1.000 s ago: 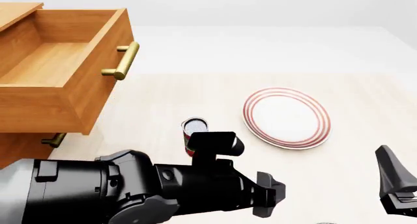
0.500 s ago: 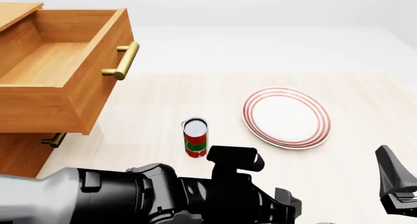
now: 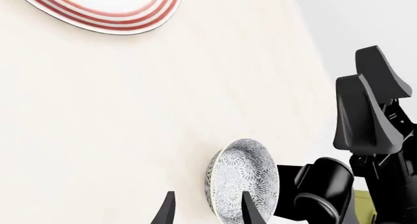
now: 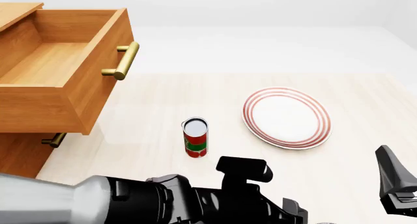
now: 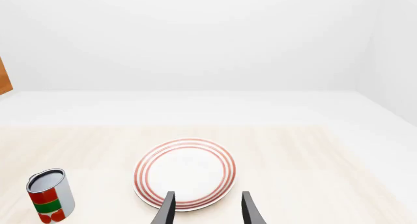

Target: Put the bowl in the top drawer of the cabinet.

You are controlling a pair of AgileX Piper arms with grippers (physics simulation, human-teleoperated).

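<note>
The bowl (image 3: 242, 177), white with a fine grey-blue floral pattern, sits on the table in the left wrist view, just ahead of my left gripper (image 3: 207, 212). That gripper is open, and one fingertip (image 3: 251, 210) overlaps the bowl's side. In the front view the left arm (image 4: 169, 202) reaches toward the near table edge, and its fingers are cut off by the frame. The cabinet (image 4: 19, 151) stands at the far left with its top drawer (image 4: 46, 63) pulled out and nothing in it. My right gripper (image 5: 207, 209) is open and holds nothing; it hovers near the plate.
A flat white plate with red rings (image 4: 286, 117) lies right of centre. A red, green and white can (image 4: 195, 137) stands between the plate and the cabinet. The drawer's brass handle (image 4: 124, 60) juts over the table. The right gripper's finger (image 4: 391, 173) rises at the near right.
My left arm has swung right and toward the near edge of the table, uncovering the can. The right arm, plate and drawer have not moved.
</note>
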